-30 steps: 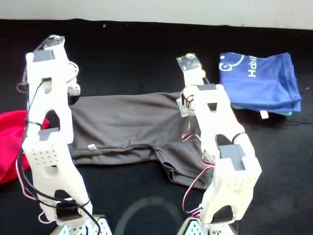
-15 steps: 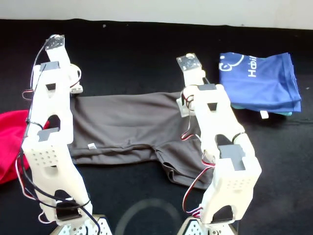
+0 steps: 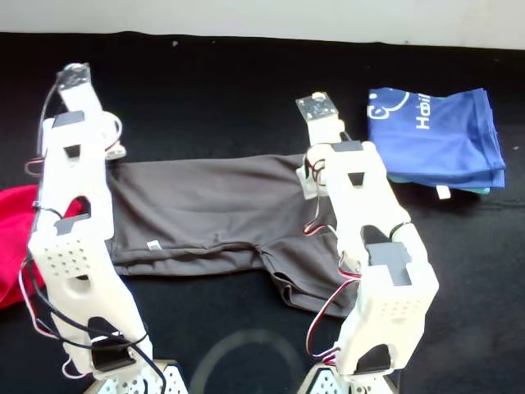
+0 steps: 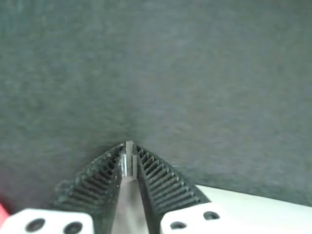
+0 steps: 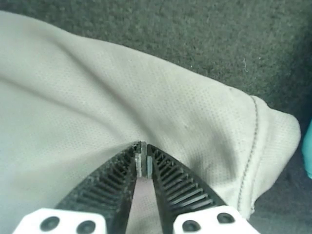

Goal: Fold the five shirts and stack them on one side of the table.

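A black tabletop [image 3: 230,82] is seen from above, with the shirt-folding job seemingly less than half done. A grey shirt [image 3: 205,205] lies across the middle. It appears partly folded into a wide band, with one sleeve poking out toward the near edge, so it likely needs more folds. Two white robot arms rise from the near edge. The left arm [image 3: 74,230] stands at the shirt's far left corner, its jaws together over bare tabletop and holding nothing. The right arm [image 3: 369,238] is over the shirt's far right end. Its jaws are pressed together with their tips on the cloth, though it is unclear whether they pinch a fold. A folded blue shirt [image 3: 435,139] sits at the far right on a teal shirt [image 3: 482,190], so two look finished. A red shirt [image 3: 16,238] lies bunched at the left edge, unfolded.
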Controlling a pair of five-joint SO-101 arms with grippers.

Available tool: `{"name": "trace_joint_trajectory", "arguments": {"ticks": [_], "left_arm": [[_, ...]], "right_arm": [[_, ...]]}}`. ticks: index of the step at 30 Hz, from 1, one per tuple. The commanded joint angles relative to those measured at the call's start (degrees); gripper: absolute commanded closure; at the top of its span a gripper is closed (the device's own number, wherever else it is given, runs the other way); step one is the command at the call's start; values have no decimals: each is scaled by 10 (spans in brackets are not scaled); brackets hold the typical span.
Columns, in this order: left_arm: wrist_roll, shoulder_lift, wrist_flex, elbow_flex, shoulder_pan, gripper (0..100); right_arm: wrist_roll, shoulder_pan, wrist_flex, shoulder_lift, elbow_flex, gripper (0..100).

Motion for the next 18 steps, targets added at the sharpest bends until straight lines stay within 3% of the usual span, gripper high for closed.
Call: {"name": "trace_joint_trajectory", "arguments": {"ticks": [1,9,18], "left_arm": [[-2,-2,-7,-7,-5,992],[1,-7,60,-9,-2,992],[20,-95,187,-91,11,992]], "right_arm": [[-1,23,0,-37,-5,991],[-1,65,0,-39,-5,991],[-3,34,4,-44,-7,991]]}}
